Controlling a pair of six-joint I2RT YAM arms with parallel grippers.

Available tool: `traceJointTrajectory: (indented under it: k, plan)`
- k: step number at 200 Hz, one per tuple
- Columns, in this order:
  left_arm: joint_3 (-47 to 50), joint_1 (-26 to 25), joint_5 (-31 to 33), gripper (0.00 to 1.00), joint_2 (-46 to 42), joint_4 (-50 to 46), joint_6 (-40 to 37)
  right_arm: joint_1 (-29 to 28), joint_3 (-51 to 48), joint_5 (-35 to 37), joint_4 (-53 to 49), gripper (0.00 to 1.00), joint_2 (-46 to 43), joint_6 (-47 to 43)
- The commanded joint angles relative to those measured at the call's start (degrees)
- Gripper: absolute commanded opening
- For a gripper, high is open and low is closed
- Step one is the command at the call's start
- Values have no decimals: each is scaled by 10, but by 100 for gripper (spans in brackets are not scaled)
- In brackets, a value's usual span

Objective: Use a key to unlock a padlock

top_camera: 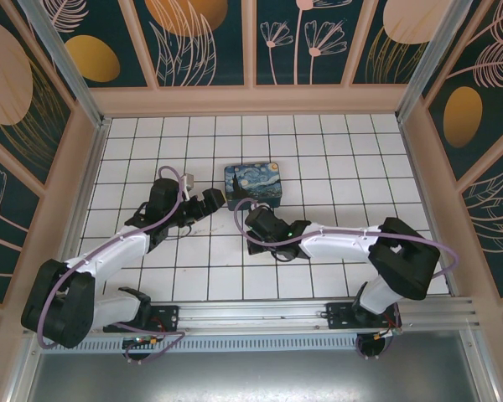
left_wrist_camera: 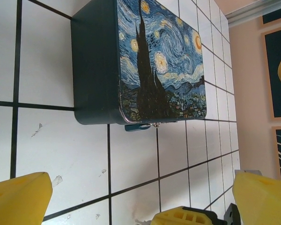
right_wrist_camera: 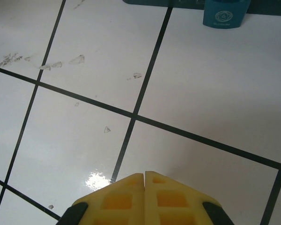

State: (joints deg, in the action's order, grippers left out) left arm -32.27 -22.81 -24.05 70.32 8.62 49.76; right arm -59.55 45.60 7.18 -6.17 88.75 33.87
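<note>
At the near edge of the starry-night box (top_camera: 253,184), the padlock (right_wrist_camera: 225,13) sits tight against the box's side. Its teal body juts off that edge onto the white tiles.

- Right gripper (right_wrist_camera: 144,180): yellow pads pressed flat together, no gap. Whether the key is pinched between them I cannot tell; nothing sticks out past the tips.
- Left gripper (left_wrist_camera: 143,187): fingers spread wide, holding nothing. It hovers off the box's near-left corner and looks along the painted lid.
- Key relation: from the right wrist camera the padlock lies ahead of the fingertips and off to the right, with bare tile between. Its long axis seems to run out from the box edge toward the arms. I judge the free end faces the right gripper, but the top of the body is cropped, so this is unconfirmed.
- Nearer arm: the right one, directly on the padlock's side of the box. I read the left as the arm to steady the lock.
- Container: box lid closed, contents hidden.
</note>
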Motion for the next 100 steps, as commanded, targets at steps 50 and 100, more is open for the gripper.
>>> traceJointTrajectory:
  k: [50, 100]
  plan:
    - [-3, 2, -14, 99, -6, 11, 5, 4, -24, -22, 9, 0, -17, 26]
    - [4, 2, -16, 99, -2, 16, 9, 3, -10, -3, 6, 59, 15, 23]
